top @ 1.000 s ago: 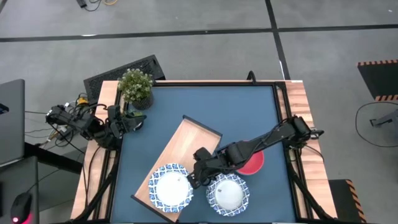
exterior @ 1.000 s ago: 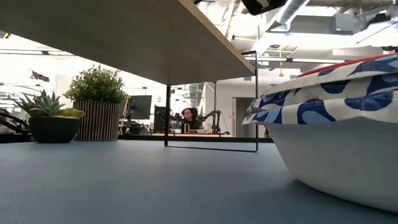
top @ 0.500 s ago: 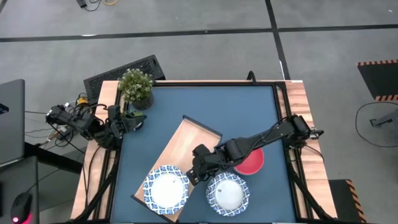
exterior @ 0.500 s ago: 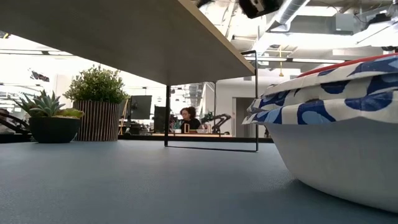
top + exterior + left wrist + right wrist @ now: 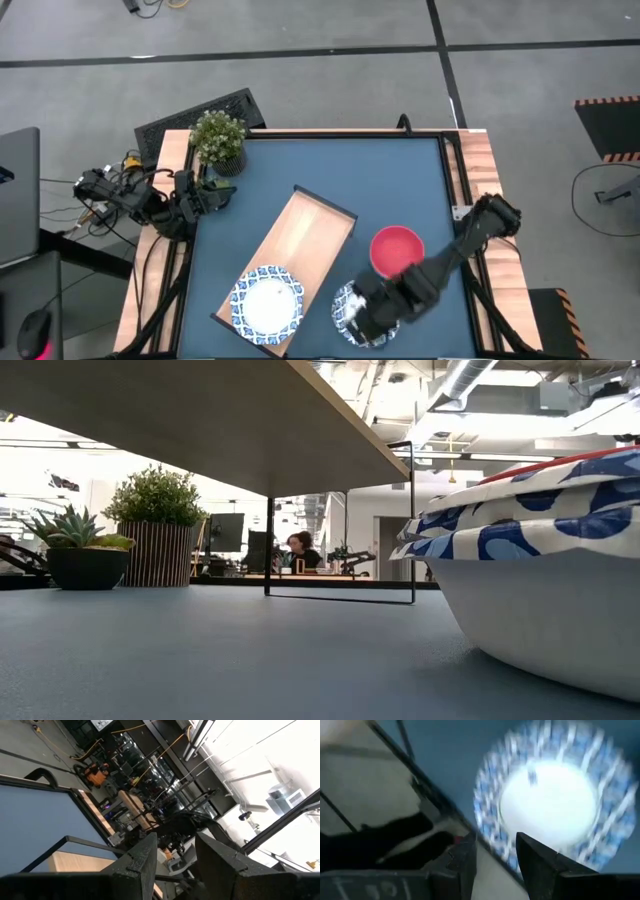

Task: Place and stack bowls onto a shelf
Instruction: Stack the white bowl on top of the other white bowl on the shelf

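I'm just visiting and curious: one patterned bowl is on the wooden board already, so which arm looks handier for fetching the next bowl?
The right arm, most likely. Its gripper hangs over the blue-and-white patterned bowl on the dark tabletop, beside the round red bowl. The left gripper waits at the table's far left edge.

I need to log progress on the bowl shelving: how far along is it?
Done: one blue-and-white bowl sits on the shelf. In hand: the right claw, open, is over a second patterned bowl on the table beside the shelf, not gripping it. Left: that bowl and the red bowl, both on the tabletop, must be shelved and stacked. The left claw waits near the plant.
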